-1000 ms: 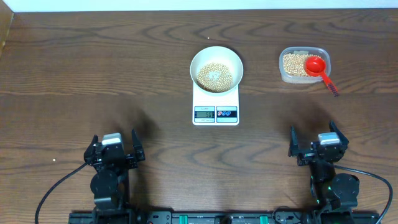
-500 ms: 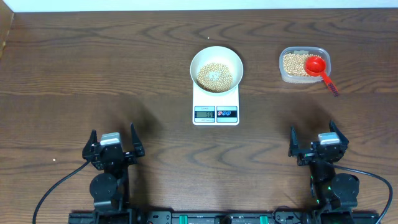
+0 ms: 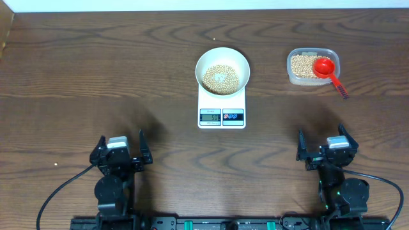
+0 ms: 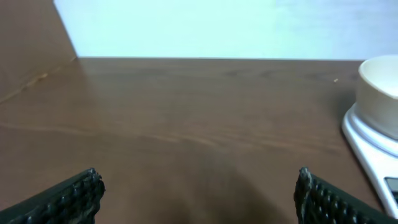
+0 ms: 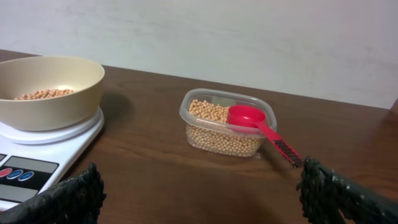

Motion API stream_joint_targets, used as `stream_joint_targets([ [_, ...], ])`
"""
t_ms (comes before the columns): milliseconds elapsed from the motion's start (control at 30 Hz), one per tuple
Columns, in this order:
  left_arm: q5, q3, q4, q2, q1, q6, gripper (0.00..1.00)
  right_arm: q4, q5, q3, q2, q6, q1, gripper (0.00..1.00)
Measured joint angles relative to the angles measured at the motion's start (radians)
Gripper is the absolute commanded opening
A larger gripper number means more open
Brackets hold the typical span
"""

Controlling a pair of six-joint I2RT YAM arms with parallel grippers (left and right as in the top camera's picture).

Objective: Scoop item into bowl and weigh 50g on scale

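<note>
The white bowl (image 3: 222,66) stands on the white scale (image 3: 222,110) at the table's middle and holds tan beans (image 3: 220,78). The bowl (image 5: 50,93) and scale (image 5: 37,155) show at the left of the right wrist view, and at the right edge of the left wrist view (image 4: 379,93). My left gripper (image 3: 121,151) is open and empty at the front left, well short of the scale. My right gripper (image 3: 326,145) is open and empty at the front right. Both sets of fingertips show wide apart in the wrist views (image 4: 199,193) (image 5: 202,193).
A clear plastic tub (image 3: 312,66) of beans sits at the back right with a red scoop (image 3: 326,68) resting in it, handle pointing front right. It also shows in the right wrist view (image 5: 224,127). A board edge stands at the far left (image 4: 31,43).
My left arm shifted slightly to the right and is still moving. The right arm, bowl, scale and tub have not moved.
</note>
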Motion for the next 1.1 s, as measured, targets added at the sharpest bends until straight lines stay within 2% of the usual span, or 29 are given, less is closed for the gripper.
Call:
stream_joint_targets([
  [433, 0.000, -0.014, 0.454, 0.000, -0.005, -0.002, 1.00, 0.000, 0.000, 0.000, 0.000, 0.000, 0.000, 0.99],
  [700, 0.000, -0.016, 0.609, 0.000, -0.005, -0.002, 1.00, 0.000, 0.000, 0.000, 0.000, 0.000, 0.000, 0.99],
  [867, 0.000, -0.021, 0.806, 0.000, -0.005, -0.002, 1.00, 0.000, 0.000, 0.000, 0.000, 0.000, 0.000, 0.99],
  [1100, 0.000, -0.021, 0.842, 0.000, -0.005, 0.036, 1.00, 0.000, 0.000, 0.000, 0.000, 0.000, 0.000, 0.99],
])
